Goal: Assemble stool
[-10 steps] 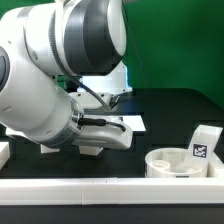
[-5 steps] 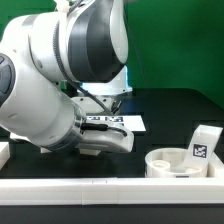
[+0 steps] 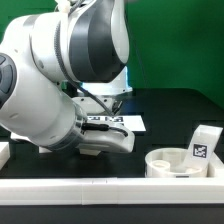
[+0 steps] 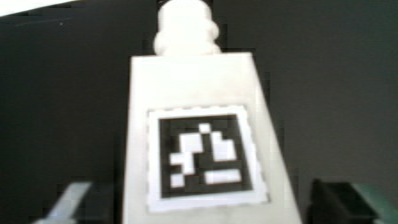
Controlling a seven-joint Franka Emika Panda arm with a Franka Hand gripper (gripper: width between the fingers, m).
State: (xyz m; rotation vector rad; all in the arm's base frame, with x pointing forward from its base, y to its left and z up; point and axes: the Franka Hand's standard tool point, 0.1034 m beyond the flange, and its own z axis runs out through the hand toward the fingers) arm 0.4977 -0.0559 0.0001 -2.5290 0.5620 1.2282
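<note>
Hand: the hand [image 4: 205, 206] is hanging part open, holding nothing.
Leg: the leg [image 4: 199, 120] is lying on the desk [image 4: 50, 100] between the fingers [image 4: 75, 202], clear of both, its long axis running away from the hand.

So around the work area you've got the black table [image 3: 170, 105] filling most of the scene, with a plain green backdrop [image 3: 175, 40] behind it. The marker board [image 3: 137, 125] lies flat toward the back, partly covered, and you can just make out a couple of its printed tags. A long white border rail [image 3: 90, 186] runs along the near edge. Another short bit of white rail [image 3: 3, 152] pokes in at the exterior view's left.
</note>
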